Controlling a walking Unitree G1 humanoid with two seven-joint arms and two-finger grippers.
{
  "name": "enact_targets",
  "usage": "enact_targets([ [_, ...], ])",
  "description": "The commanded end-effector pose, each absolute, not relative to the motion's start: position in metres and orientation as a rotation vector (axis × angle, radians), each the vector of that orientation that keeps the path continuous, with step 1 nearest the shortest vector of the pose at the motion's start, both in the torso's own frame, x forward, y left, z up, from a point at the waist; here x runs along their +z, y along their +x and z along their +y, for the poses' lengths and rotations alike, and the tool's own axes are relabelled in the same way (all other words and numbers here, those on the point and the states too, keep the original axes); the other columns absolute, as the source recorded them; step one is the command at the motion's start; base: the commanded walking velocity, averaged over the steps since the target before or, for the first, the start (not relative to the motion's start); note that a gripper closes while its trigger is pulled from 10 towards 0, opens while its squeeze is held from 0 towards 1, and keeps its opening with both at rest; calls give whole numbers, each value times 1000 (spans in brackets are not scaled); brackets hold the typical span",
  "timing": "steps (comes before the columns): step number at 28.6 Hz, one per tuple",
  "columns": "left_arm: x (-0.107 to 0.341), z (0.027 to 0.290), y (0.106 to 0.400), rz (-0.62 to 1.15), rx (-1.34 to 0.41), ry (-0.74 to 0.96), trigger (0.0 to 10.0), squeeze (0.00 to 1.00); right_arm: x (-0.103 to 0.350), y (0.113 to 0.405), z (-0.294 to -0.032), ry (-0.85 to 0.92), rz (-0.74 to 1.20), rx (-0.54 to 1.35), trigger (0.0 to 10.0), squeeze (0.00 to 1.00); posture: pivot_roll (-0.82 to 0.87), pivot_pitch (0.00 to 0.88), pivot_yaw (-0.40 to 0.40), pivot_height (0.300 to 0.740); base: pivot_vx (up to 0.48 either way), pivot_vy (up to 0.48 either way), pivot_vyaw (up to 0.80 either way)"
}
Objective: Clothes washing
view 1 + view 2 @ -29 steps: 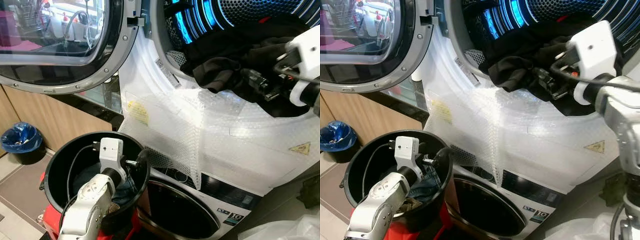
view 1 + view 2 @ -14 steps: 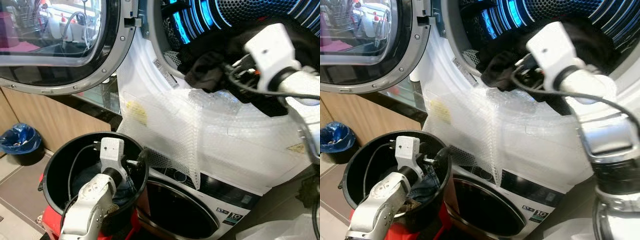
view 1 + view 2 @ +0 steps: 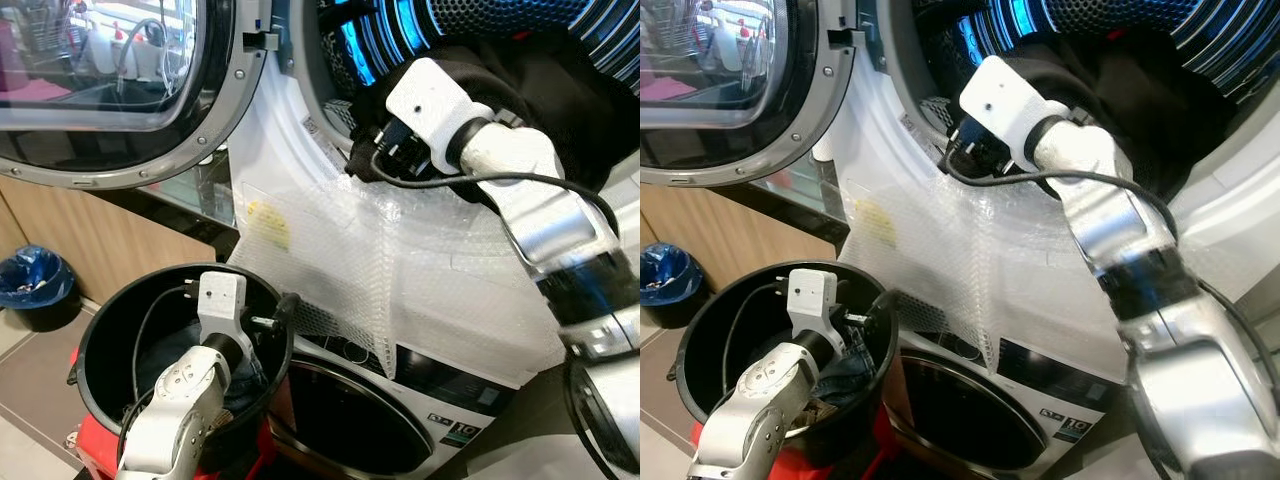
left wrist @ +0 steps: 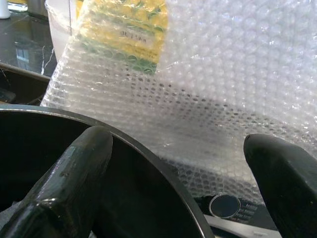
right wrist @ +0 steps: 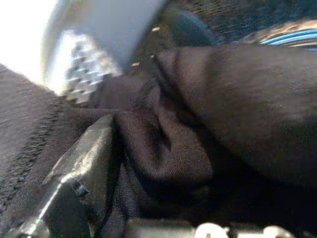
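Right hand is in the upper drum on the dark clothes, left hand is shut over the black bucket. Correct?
Not quite. The left hand is open: the left wrist view shows its two fingers wide apart over the black bucket's rim. The rest holds: the right hand is at the upper drum mouth, against the dark clothes.

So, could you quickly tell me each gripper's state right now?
Left gripper: open, empty, at the black bucket rim.
Right gripper: open, against the black garment.

The right gripper (image 3: 368, 160) was swung leftward across the drum mouth to its left rim, and the dark garment (image 3: 540, 80) was pushed back inside.
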State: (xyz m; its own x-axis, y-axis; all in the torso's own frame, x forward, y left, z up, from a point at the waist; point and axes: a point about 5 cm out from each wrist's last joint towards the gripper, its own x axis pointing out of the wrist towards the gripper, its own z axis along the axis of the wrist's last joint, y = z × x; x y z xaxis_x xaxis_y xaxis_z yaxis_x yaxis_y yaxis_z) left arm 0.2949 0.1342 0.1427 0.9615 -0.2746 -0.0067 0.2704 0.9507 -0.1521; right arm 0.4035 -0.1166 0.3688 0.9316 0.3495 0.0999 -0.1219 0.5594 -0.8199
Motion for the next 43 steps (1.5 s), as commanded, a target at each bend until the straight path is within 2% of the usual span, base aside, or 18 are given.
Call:
enact_targets([
  [1, 146, 131, 293, 16, -282, -150, 10000, 0, 378, 406, -121, -957, -286, 248, 10000, 0, -84, 31, -133, 740, 0, 0, 0],
  [4, 146, 131, 292, 17, -278, -148, 10000, 0, 390, 412, -129, -1033, -296, 163, 10000, 0, -81, 32, -134, 740, 0, 0, 0],
  [11, 146, 128, 291, 22, -282, -136, 10000, 0, 405, 417, -141, -1076, -283, 34, 10000, 0, -68, 36, -135, 740, 0, 0, 0],
  [14, 146, 126, 289, 25, -289, -127, 10000, 0, 407, 418, -156, -1080, -250, -48, 10000, 0, -52, 38, -143, 740, 0, 0, 0],
  [15, 145, 127, 287, 27, -285, -125, 10000, 0, 414, 415, -171, -1082, -245, -148, 10000, 0, -46, 37, -145, 740, 0, 0, 0],
  [16, 145, 127, 287, 27, -285, -125, 10000, 0, 414, 415, -171, -1082, -245, -148, 10000, 0, -46, 37, -145, 740, 0, 0, 0],
  [17, 145, 128, 286, 28, -280, -125, 10000, 0, 423, 412, -185, -1067, -252, -245, 10000, 0, -33, 38, -150, 740, 0, 0, 0],
  [18, 145, 128, 286, 28, -280, -125, 10000, 0, 423, 412, -185, -1067, -252, -245, 10000, 0, -33, 38, -150, 740, 0, 0, 0],
  [20, 144, 129, 284, 30, -268, -121, 10000, 0, 442, 403, -204, -1010, -296, -390, 10000, 0, -24, 38, -155, 740, 0, 0, 0],
  [22, 145, 130, 284, 24, -254, -130, 10000, 0, 458, 393, -221, -911, -348, -531, 10000, 0, -21, 39, -160, 740, 0, 0, 0],
  [24, 145, 130, 284, 23, -251, -127, 10000, 0, 461, 390, -225, -830, -365, -553, 10000, 0, -20, 36, -163, 740, 0, 0, 0],
  [26, 144, 129, 283, 25, -246, -132, 10000, 0, 450, 397, -219, -625, -339, -440, 10000, 0, -22, 33, -163, 740, 0, 0, 0],
  [30, 144, 127, 284, 27, -252, -135, 10000, 0, 431, 406, -206, -638, -293, -347, 10000, 0, -36, 33, -159, 740, 0, 0, 0],
  [31, 145, 125, 285, 27, -263, -136, 10000, 0, 409, 414, -196, -540, -239, -262, 10000, 0, -42, 33, -156, 740, 0, 0, 0],
  [32, 145, 125, 285, 27, -263, -136, 10000, 0, 409, 414, -196, -540, -239, -262, 10000, 0, -42, 33, -156, 740, 0, 0, 0],
  [33, 145, 123, 286, 28, -271, -138, 10000, 0, 393, 420, -188, -454, -196, -196, 10000, 0, -49, 39, -151, 740, 0, 0, 0],
  [37, 144, 119, 286, 39, -296, -139, 10000, 0, 357, 428, -162, -356, -109, -7, 10000, 0, -62, 45, -149, 740, 0, 0, 0],
  [43, 143, 118, 286, 45, -301, -157, 10000, 0, 326, 431, -156, -189, -25, 30, 10000, 0, -66, 44, -142, 740, 0, 0, 0],
])
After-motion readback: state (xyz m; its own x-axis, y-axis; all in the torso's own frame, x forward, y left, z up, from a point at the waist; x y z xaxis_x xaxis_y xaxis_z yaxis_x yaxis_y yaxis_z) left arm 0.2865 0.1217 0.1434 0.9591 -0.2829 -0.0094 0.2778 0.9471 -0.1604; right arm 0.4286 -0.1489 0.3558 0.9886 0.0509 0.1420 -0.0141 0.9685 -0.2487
